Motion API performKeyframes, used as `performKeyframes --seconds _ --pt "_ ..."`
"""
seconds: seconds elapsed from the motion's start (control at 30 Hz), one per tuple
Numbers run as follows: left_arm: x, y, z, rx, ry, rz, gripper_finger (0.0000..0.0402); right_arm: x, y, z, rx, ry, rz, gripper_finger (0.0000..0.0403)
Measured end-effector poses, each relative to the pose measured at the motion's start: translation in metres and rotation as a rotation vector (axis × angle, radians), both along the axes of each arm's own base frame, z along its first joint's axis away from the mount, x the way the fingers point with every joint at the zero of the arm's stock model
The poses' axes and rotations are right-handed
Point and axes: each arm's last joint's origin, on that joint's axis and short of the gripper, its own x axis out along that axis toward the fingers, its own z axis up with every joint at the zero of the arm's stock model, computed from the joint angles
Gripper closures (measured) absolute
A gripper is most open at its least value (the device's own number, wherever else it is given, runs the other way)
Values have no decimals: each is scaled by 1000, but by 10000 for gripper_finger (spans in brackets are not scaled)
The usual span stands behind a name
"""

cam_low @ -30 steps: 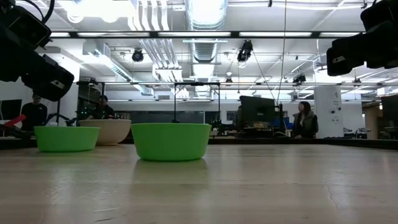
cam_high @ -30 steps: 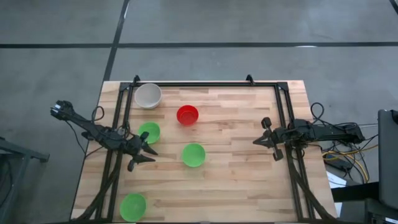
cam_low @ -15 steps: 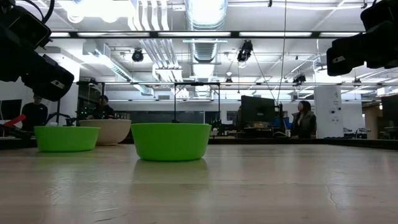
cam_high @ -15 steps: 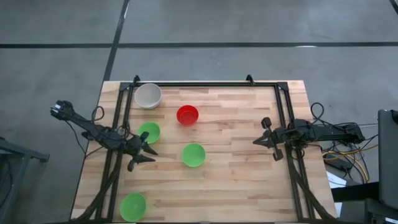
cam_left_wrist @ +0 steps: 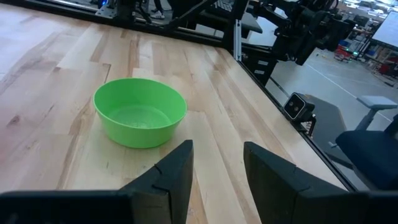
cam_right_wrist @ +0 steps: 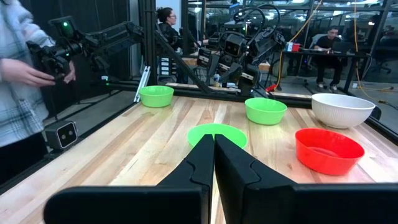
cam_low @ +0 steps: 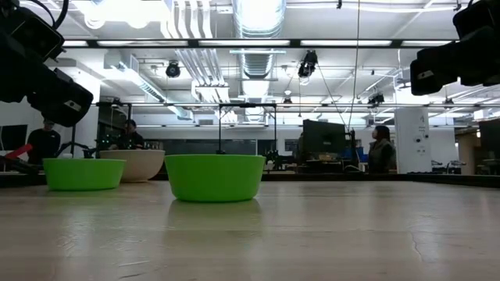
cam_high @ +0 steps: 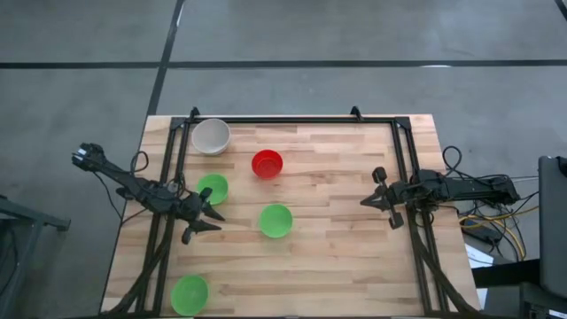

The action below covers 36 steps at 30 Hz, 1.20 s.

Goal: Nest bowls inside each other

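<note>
High view: five bowls apart, both hands empty

Left hand (cam_high: 205, 219) sits at the left of the frame, over the tabletop (cam_high: 337, 257), its fingers spread and holding nothing. One green bowl (cam_high: 213, 188) lies just above it in the frame, close to the upper finger; whether they touch cannot be told. In the left wrist view the gap between the parted fingers (cam_left_wrist: 177, 171) lies to the right of the middle green bowl (cam_left_wrist: 140, 112), which stands apart from them on the wood.

Right hand (cam_high: 383, 199) waits at the right edge of the tabletop, fingers pressed together in the right wrist view (cam_right_wrist: 214, 163), gripping nothing.

Outward from the left hand: the middle green bowl (cam_high: 275, 221) is at frame centre, the red bowl (cam_high: 267, 164) above it, the white bowl (cam_high: 211, 136) at the upper left corner of the tabletop, and the third green bowl (cam_high: 189, 294) at lower left. All five stand separate, none nested.

A person (cam_right_wrist: 18, 93) stands beside the tabletop at the left of the right wrist view.
</note>
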Motion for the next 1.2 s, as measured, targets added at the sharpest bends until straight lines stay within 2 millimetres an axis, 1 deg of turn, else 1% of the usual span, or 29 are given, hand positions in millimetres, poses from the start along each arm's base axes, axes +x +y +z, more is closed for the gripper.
performKeyframes --seconds 0.33,0.53,0.73,0.83,0.97,1.07,1.2 --pt "0 0 0 -30 9 9 254 0 0 0 0 0 0 394" --pt "0 0 0 -19 7 4 254 0 0 0 0 0 0 394" --pt "-1 -2 1 -5 27 -87 254 0 0 0 0 0 0 394" --pt "-2 -2 6 34 72 -91 254 0 0 0 0 0 0 394" --pt "-4 1 20 101 112 -60 254 0 0 0 0 -1 0 394" --pt "-5 3 31 115 133 3 254 0 0 0 0 0 -1 394" --pt "-5 7 44 89 119 123 254 0 0 0 0 0 0 394"
